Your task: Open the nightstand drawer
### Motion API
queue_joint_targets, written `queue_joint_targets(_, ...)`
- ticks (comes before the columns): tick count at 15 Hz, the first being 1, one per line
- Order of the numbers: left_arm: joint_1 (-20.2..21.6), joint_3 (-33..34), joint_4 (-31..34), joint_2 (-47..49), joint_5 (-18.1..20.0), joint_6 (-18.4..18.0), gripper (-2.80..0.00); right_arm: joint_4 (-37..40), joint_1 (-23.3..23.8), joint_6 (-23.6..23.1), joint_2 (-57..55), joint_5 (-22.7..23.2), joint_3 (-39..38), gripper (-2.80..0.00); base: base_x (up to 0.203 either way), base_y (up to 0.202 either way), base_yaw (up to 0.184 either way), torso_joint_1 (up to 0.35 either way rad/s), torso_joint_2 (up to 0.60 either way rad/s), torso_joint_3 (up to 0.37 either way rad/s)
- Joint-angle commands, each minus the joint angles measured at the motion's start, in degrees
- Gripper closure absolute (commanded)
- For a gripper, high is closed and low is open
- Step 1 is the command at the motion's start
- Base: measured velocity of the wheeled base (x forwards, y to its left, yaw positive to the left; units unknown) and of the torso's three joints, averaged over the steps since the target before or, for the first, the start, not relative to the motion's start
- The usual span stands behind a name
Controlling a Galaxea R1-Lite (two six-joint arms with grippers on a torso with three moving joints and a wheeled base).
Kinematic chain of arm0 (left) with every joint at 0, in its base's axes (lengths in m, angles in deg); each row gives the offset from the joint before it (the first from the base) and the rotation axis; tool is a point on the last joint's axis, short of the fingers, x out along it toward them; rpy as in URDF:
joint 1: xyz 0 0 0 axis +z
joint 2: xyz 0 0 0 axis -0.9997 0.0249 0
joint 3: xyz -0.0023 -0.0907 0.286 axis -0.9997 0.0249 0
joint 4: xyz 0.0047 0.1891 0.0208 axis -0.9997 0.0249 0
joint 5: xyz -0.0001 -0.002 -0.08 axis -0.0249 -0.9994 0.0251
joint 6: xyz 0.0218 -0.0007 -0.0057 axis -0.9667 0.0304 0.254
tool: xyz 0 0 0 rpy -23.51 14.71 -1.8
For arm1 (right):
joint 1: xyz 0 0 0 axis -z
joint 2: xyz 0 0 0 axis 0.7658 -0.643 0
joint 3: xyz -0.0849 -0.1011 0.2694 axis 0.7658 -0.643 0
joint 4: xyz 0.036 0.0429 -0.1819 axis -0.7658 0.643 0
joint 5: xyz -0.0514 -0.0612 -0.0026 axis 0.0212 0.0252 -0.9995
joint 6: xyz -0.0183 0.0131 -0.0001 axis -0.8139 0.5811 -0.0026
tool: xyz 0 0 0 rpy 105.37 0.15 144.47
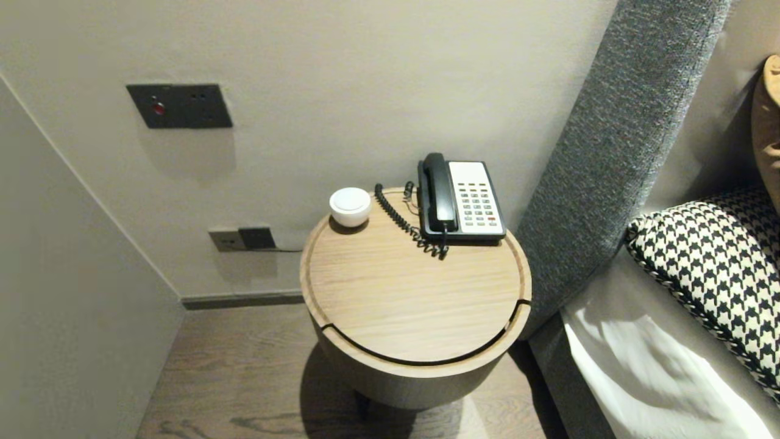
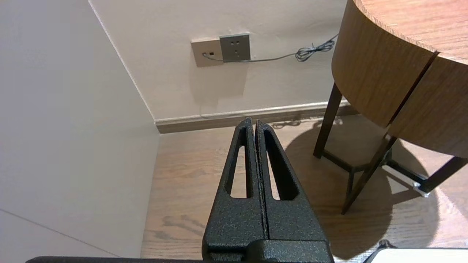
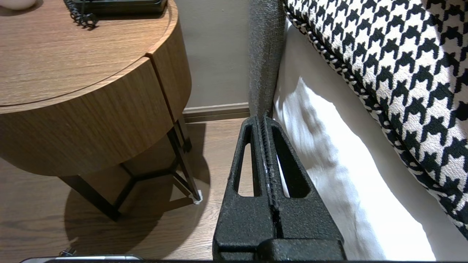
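left gripper (image 2: 255, 122): pressed together, empty, low beside round wooden table (image 2: 384, 73) | right gripper (image 3: 264, 118): pressed together, empty, between table and white bed sheet (image 3: 329, 164) | black-and-white phone (image 1: 463, 198): on table's back edge

The round wooden bedside table (image 1: 414, 305) is pale oak with a straight grain. The corded desk telephone (image 1: 461, 198) is black with a white keypad panel; the small round ceramic bowl (image 1: 350, 206) is plain white. The fabric cushion (image 1: 719, 262) carries a black-and-white houndstooth check, and the upholstered headboard (image 1: 609, 152) is speckled grey. The left gripper (image 2: 255, 122) and right gripper (image 3: 264, 119) are matte black.
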Motion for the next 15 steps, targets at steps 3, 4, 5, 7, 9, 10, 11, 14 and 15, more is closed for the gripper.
queue_joint_targets(3,-0.1,0.1,0.4,-0.2,0.0,1.0,0.00,0.0,0.0,0.0,0.0,0.0,-2.3,0.00,0.000,0.000,0.000,0.000,0.00,0.000)
queue_joint_targets(4,-0.1,0.1,0.3,-0.2,0.0,1.1,0.00,0.0,0.0,0.0,0.0,0.0,-2.3,0.00,0.000,0.000,0.000,0.000,0.00,0.000)
queue_joint_targets(5,-0.1,0.1,0.3,-0.2,0.0,1.2,0.00,0.0,0.0,0.0,0.0,0.0,-2.3,0.00,0.000,0.000,0.000,0.000,0.00,0.000)
queue_joint_targets(7,-0.1,0.1,0.4,-0.2,0.0,1.2,0.00,0.0,0.0,0.0,0.0,0.0,-2.3,0.00,0.000,0.000,0.000,0.000,0.00,0.000)
queue_joint_targets(9,-0.1,0.1,0.4,-0.2,0.0,1.2,0.00,0.0,0.0,0.0,0.0,0.0,-2.3,0.00,0.000,0.000,0.000,0.000,0.00,0.000)
queue_joint_targets(10,-0.1,0.1,0.4,-0.2,0.0,1.2,0.00,0.0,0.0,0.0,0.0,0.0,-2.3,0.00,0.000,0.000,0.000,0.000,0.00,0.000)
queue_joint_targets(11,-0.1,0.1,0.3,-0.2,0.0,1.2,0.00,0.0,0.0,0.0,0.0,0.0,-2.3,0.00,0.000,0.000,0.000,0.000,0.00,0.000)
queue_joint_targets(14,-0.1,0.1,0.3,-0.2,0.0,1.2,0.00,0.0,0.0,0.0,0.0,0.0,-2.3,0.00,0.000,0.000,0.000,0.000,0.00,0.000)
queue_joint_targets(15,-0.1,0.1,0.3,-0.2,0.0,1.2,0.00,0.0,0.0,0.0,0.0,0.0,-2.3,0.00,0.000,0.000,0.000,0.000,0.00,0.000)
